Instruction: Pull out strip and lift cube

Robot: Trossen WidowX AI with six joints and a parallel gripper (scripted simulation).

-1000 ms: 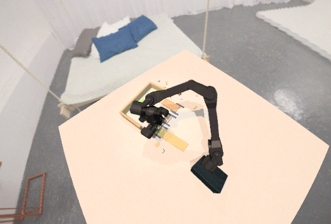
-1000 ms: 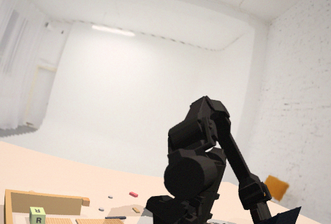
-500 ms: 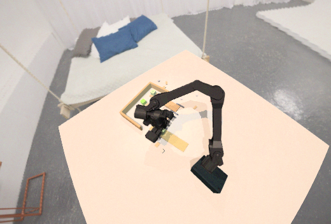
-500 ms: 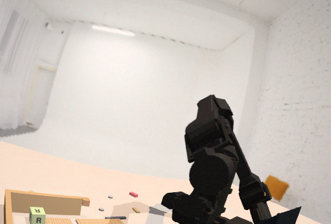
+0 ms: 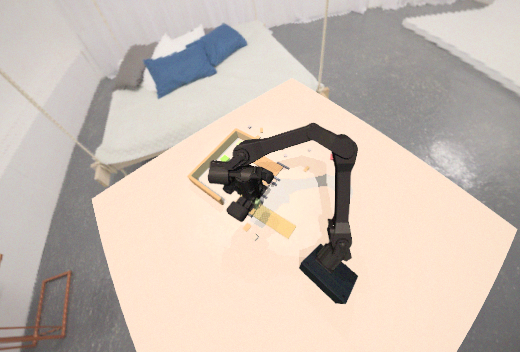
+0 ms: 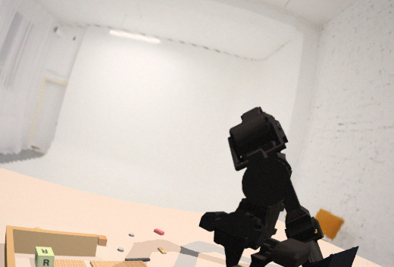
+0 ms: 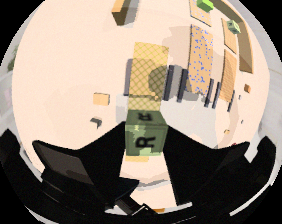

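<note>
My gripper (image 7: 142, 125) is shut on the green labelled cube (image 7: 145, 140), which shows an R on its front and a letter on top. The cube is off the table, above the yellow cross-hatched strip (image 7: 149, 56) (image 5: 280, 224). That strip lies flat in one piece, with a shadow across it. A blue-speckled strip (image 7: 199, 60) is split from a piece under a bright green cube (image 7: 205, 5) (image 5: 225, 158). An orange strip (image 7: 228, 75) is split from a piece under another green R cube (image 7: 233, 26) (image 6: 45, 257). The arm hides part of the strips in the top view.
A wooden wall (image 5: 205, 189) (image 6: 54, 242) (image 7: 246, 55) stands around the far ends of the split strips. Several dark bars (image 7: 182, 85) stand beside the strips. A small orange block (image 7: 101, 98) (image 5: 247, 227), a dark angled bit (image 7: 96, 121) and a red block (image 6: 159, 231) lie about.
</note>
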